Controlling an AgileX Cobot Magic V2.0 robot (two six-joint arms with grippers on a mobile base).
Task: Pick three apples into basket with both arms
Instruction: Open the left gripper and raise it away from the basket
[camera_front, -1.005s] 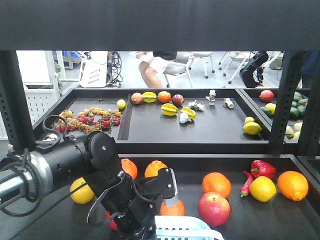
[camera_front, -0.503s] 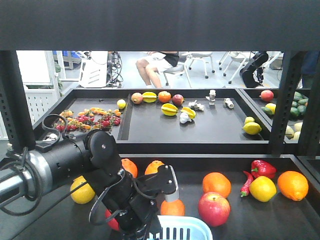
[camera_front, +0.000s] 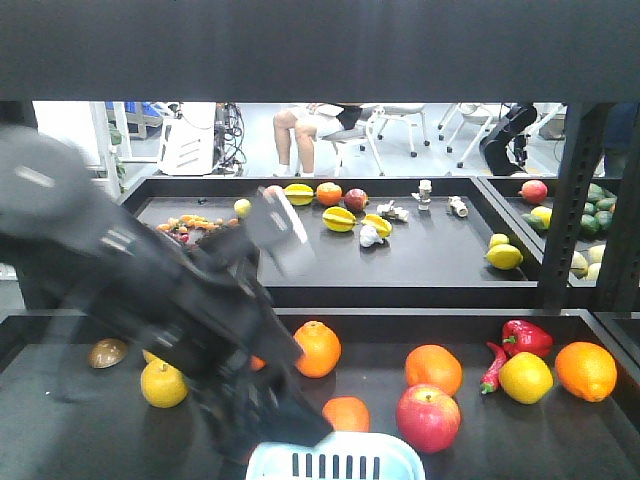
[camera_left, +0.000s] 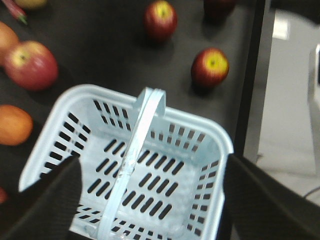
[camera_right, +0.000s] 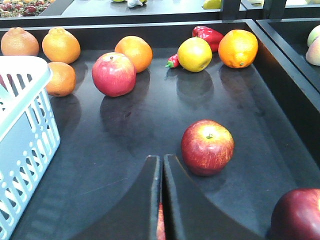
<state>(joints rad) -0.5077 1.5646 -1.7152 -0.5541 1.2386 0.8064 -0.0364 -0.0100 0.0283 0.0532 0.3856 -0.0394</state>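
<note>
The pale blue basket (camera_left: 150, 165) lies right under my left gripper (camera_left: 152, 160) and holds nothing. That gripper is open, its black fingers (camera_left: 45, 200) spread to either side of the basket and apart from it. Several apples (camera_left: 210, 67) (camera_left: 160, 19) (camera_left: 30, 64) lie on the black tray around it. In the front view the left arm (camera_front: 170, 290) is a dark blur above the basket (camera_front: 335, 462). My right gripper (camera_right: 162, 160) is shut, low over the tray. A red apple (camera_right: 207, 146) sits just right of its tips, with the basket (camera_right: 22, 140) to the left.
Oranges (camera_right: 134, 52), a lemon (camera_right: 195, 54) and a red pepper (camera_right: 207, 34) lie along the tray's far side. A larger apple (camera_right: 114, 73) and a dark red apple (camera_right: 297, 215) are also there. A raised tray wall (camera_right: 280, 75) bounds the right. A rear shelf (camera_front: 400, 250) carries more fruit.
My left arm has swung up and across the front view, going from sharp and low beside an orange to a large blur. More of the basket's rim shows at the bottom.
</note>
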